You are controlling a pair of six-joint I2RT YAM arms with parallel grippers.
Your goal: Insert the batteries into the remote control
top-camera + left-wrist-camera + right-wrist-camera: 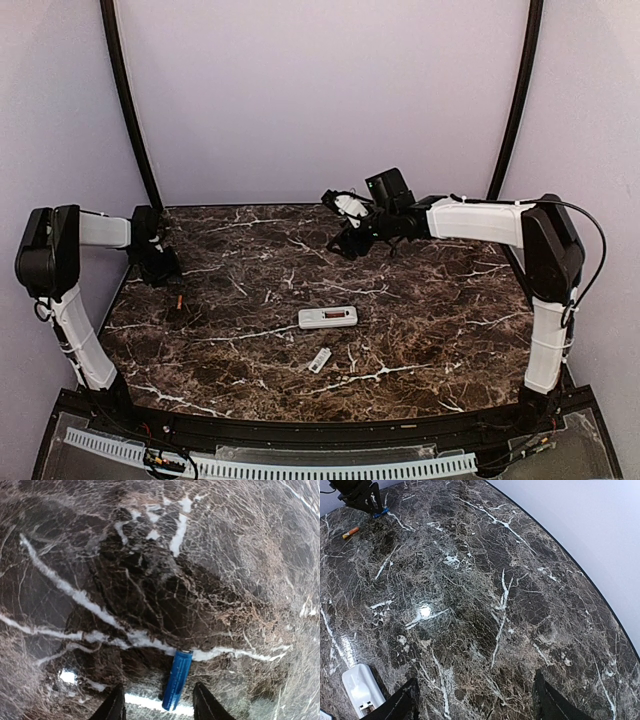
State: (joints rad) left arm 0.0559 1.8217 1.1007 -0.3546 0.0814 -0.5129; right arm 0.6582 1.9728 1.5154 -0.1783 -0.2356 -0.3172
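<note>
The white remote control [327,317] lies flat at the table's middle, with a small reddish mark in its centre. One end of it shows in the right wrist view [362,690]. A blue battery [177,680] lies on the marble between the open fingers of my left gripper [159,711], which stands low over it at the far left [158,267]; it touches neither finger. An orange battery [179,299] lies just in front of that gripper and also shows in the right wrist view [350,532]. My right gripper [475,711] is open and empty, held above the far middle of the table [350,240].
A small flat white loose piece [319,360] lies in front of the remote. The dark marble table [430,330] ends at a straight back edge against pale walls. Two black poles [130,110] stand at the back corners.
</note>
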